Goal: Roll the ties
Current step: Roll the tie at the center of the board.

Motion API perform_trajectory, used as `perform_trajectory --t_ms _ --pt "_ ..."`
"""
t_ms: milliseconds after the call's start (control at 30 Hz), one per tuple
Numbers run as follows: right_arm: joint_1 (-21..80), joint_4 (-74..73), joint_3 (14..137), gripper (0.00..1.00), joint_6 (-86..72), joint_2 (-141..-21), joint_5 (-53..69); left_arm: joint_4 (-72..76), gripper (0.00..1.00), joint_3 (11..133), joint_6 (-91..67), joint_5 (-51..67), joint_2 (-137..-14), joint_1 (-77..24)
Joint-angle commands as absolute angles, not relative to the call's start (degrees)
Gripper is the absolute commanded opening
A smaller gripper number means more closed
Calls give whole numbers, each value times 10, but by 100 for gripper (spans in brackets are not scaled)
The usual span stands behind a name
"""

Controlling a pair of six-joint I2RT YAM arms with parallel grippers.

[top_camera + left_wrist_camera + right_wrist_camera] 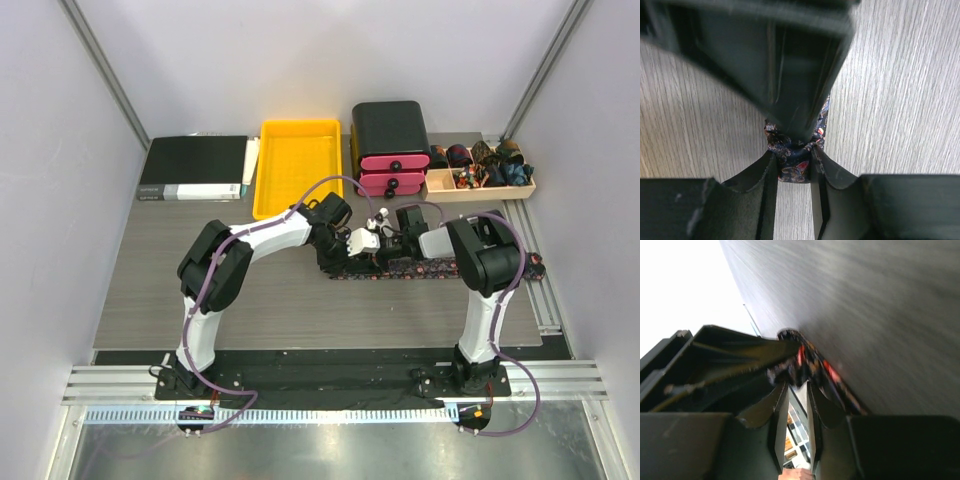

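Left wrist view: clenching the left hand (793,159) on the bunched end of the tie (792,172) over the tabletop (900,100); meeting it with the right hand (797,386), narrowly released.

**Materials and finishes, located from the yellow tray (298,165)**

The tray is smooth, glossy yellow plastic. The counter (150,290) under it is matt grey board with a fine wood grain. Right of the tray, the drawer unit (390,125) is smooth black plastic with pink fronts. Further right, the box (480,193) is pale bare wood. In front of the tray, the tie (792,172) is woven patterned cloth with a slight sheen. It sits between the dull, scuffed black plastic fingers (752,185) of the left end effector (794,156).
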State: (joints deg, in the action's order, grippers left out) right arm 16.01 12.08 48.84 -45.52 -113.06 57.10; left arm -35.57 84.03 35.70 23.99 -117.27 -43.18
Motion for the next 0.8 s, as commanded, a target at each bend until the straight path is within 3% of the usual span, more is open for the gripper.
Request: perform_trajectory --t_ms 0,500,767 --pt "150 13 502 27 -391 -1079 560 -400 24 824 362 233 -1202 -438" --pt "173 141 483 48 -480 -1092 537 -407 25 831 367 235 -1208 -439" --pt "194 145 483 50 -486 -1103 494 -407 25 830 370 241 -1205 -438"
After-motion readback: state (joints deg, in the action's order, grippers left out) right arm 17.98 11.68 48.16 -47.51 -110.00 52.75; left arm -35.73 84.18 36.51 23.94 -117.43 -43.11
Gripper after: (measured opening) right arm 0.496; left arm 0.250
